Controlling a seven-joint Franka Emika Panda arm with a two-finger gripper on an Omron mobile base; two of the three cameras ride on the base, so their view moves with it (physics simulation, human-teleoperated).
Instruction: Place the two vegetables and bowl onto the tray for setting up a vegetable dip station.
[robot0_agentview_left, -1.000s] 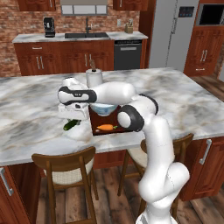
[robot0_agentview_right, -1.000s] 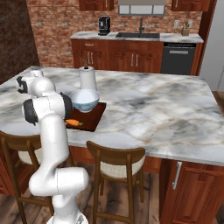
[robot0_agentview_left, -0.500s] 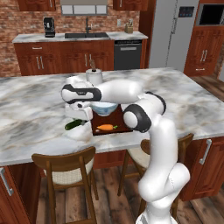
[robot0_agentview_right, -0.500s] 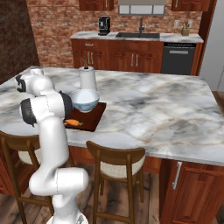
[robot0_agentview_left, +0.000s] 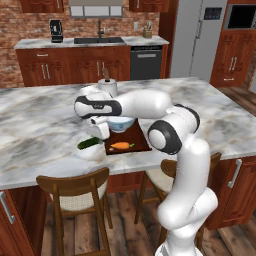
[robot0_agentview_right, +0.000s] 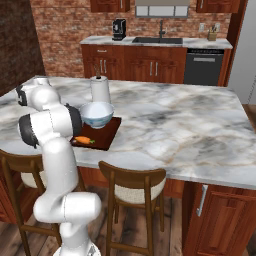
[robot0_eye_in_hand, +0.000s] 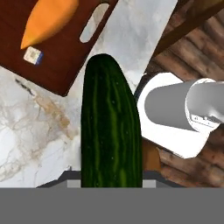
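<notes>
Gripper (robot0_agentview_left: 101, 131) holding the cucumber (robot0_agentview_left: 90, 143) above the counter (robot0_agentview_left: 45, 130)

Its jaws are closing partway around the cucumber, lifting it clear; the tray (robot0_agentview_left: 141, 141) is sitting just beside it, carrying 1 carrot (robot0_agentview_left: 121, 146) and the bowl (robot0_agentview_left: 121, 123).

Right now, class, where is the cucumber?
The cucumber is held in the gripper above the counter's front edge, just left of the tray with the carrot.
</notes>
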